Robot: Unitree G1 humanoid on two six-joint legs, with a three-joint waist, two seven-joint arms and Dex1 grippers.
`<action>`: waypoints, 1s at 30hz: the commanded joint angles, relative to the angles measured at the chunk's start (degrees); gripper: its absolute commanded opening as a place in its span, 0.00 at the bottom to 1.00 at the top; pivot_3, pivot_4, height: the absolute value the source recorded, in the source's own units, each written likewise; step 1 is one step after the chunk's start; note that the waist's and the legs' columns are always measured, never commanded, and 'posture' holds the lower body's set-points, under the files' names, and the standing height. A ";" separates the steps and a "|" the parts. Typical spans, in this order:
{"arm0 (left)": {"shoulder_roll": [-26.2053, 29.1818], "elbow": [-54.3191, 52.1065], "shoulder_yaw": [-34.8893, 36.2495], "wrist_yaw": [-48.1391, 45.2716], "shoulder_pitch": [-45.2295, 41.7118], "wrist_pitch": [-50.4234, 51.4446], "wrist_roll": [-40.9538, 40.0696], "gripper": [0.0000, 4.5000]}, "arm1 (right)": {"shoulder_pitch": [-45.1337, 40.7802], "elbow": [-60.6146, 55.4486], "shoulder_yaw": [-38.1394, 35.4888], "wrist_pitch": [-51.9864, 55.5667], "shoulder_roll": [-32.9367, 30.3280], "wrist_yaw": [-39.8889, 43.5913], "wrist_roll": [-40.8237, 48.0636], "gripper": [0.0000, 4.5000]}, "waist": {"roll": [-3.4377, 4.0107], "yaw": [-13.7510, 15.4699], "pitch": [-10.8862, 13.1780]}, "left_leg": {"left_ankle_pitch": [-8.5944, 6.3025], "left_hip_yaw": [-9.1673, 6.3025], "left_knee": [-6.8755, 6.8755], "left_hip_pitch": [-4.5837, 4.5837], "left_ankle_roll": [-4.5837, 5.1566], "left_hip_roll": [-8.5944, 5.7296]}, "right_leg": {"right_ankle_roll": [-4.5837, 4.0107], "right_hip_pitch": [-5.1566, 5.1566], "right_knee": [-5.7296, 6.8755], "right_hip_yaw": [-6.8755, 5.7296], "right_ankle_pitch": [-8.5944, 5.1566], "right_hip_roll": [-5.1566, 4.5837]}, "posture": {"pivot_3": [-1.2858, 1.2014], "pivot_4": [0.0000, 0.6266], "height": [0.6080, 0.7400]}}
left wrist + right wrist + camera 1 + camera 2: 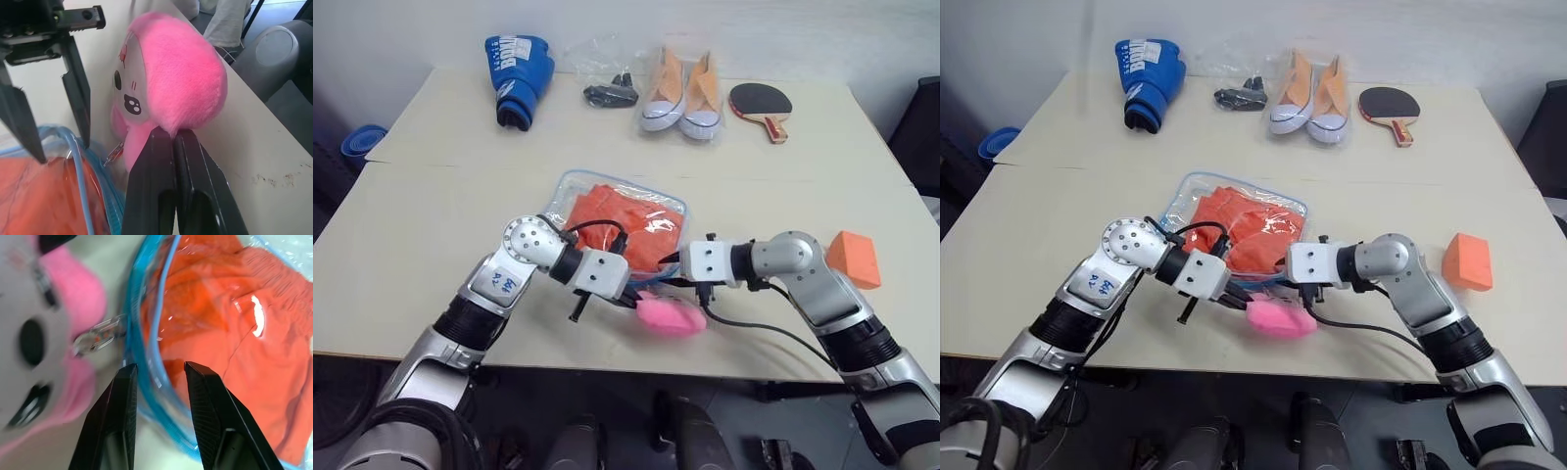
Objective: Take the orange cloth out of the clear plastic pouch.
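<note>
The orange cloth [628,227] lies inside the clear pouch [576,186] near the table's [431,196] front edge. The left gripper [175,142] is squeezed tight beside the pink plush charm [671,315], likely steadying the pouch. The right gripper [159,374] has its fingers a little apart around the blue edge, ready to pinch it.

The left hand [177,142] has its two black fingers pressed flat together, their tips right under the pink plush charm [171,78], touching its fur. Just beside the fingers lies the clear plastic pouch [80,196] with its light blue trim, the orange cloth [39,200] inside it. Beyond the pouch, the right hand [56,147] has its fingers apart, tips down at the pouch's edge. The table [264,161] runs past the charm.
</note>
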 commanded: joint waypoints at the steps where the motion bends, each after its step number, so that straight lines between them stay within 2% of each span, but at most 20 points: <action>1: 0.24 -1.92 1.81 0.75 0.11 0.61 -0.92 0.00 | 0.31 -1.07 -1.59 -1.25 -1.12 1.65 1.29 0.21 | 0.00 0.02 0.00 | 0.00 0.00 0.00 0.00 0.00 0.00 | 0.00 0.00 0.00 0.00 0.00 0.00 | 0.52 0.24 1.00; 4: -0.04 -2.24 2.08 1.08 0.12 1.49 -1.06 0.00 | 0.34 -0.67 -1.46 -1.82 -0.93 1.19 0.60 0.01 | 0.00 0.03 0.00 | 0.00 0.00 0.00 0.01 0.00 0.00 | 0.00 0.00 0.00 0.00 0.00 0.00 | 0.52 0.24 1.00; 13: 0.07 -3.21 2.76 1.77 0.39 4.25 -2.02 0.00 | 0.15 0.26 -0.93 -4.60 -1.28 -0.75 -2.15 0.01 | 0.00 0.03 0.00 | 0.00 0.00 0.00 0.01 0.00 0.00 | 0.00 0.00 0.00 0.03 0.00 -0.04 | 0.52 0.24 1.00; 18: 1.56 -6.15 6.92 2.86 1.03 15.16 -6.88 0.00 | -0.02 2.72 -2.93 -14.35 -5.99 0.14 -3.57 0.01 | 0.00 0.10 0.00 | 0.00 -0.01 0.00 0.00 0.00 0.00 | 0.00 0.01 -0.01 0.04 0.00 -0.03 | 0.52 0.24 1.00; 25: 6.79 -11.14 15.71 5.90 3.81 32.06 -15.58 0.00 | -0.93 10.33 -5.51 -34.51 -14.33 0.32 -3.96 0.01 | 0.00 -0.16 0.00 | 0.00 -0.02 -0.01 0.02 -0.01 0.04 | 0.00 0.01 -0.03 0.10 0.00 -0.09 | 0.52 0.24 1.00; 30: 11.15 -11.42 20.26 8.13 8.61 34.83 -16.89 0.00 | -1.03 14.84 -7.50 -41.36 -17.66 0.50 -2.37 0.01 | 0.01 -0.57 0.01 | 0.01 -0.02 -0.02 0.04 -0.07 0.08 | -0.02 0.01 -0.04 0.12 -0.01 -0.18 | 0.52 0.24 1.00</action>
